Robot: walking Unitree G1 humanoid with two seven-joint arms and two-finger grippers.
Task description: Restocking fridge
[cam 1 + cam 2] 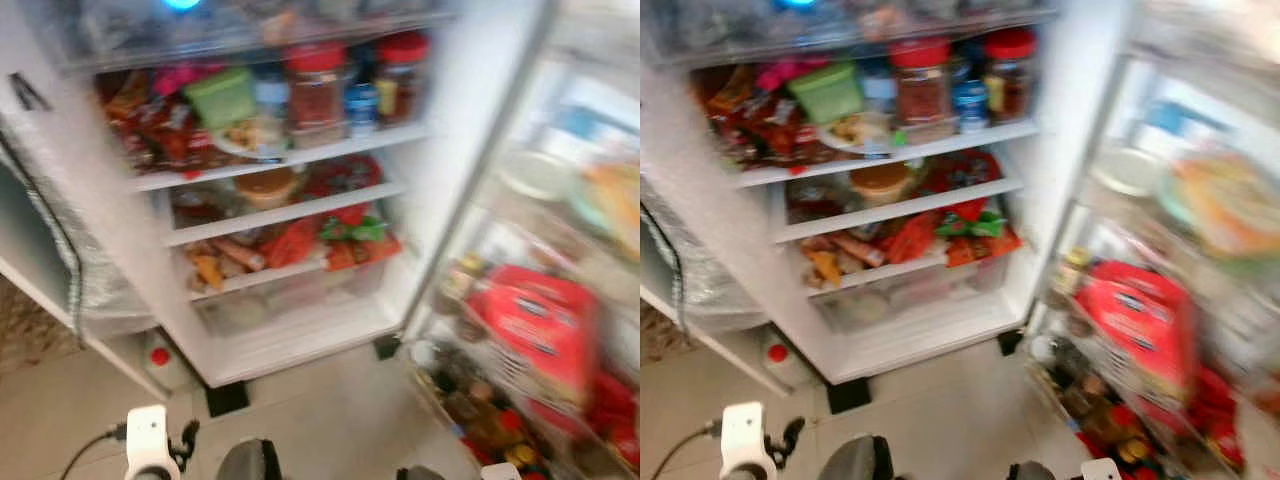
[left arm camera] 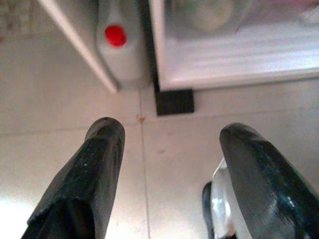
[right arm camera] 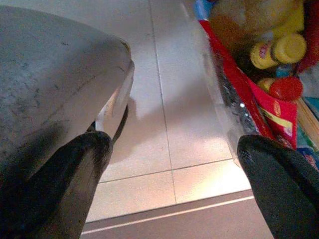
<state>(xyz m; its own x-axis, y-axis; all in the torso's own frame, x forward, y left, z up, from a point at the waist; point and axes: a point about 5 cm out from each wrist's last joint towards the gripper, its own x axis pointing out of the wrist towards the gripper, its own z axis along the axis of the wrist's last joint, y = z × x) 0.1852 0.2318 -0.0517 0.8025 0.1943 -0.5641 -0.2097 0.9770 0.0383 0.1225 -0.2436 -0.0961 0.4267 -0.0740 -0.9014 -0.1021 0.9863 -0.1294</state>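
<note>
The open fridge (image 1: 300,330) takes the frame from 9 to 1 o'clock, its shelves crowded with red-lidded jars (image 1: 316,88), a green tub (image 1: 222,96) and red packets (image 1: 290,243). At 3 to 5 o'clock the door rack (image 1: 520,350) carries a big red pack (image 1: 535,325) and yellow-capped bottles (image 3: 279,50). A white jug with a red cap (image 2: 119,47) stands on the floor at 8 o'clock, just beside the fridge foot. Left gripper (image 2: 169,144) and right gripper (image 3: 174,149) both hang spread wide over the floor tiles (image 2: 60,114), holding nothing. The blurred head views suggest motion; a reach now could knock the packed jars.
</note>
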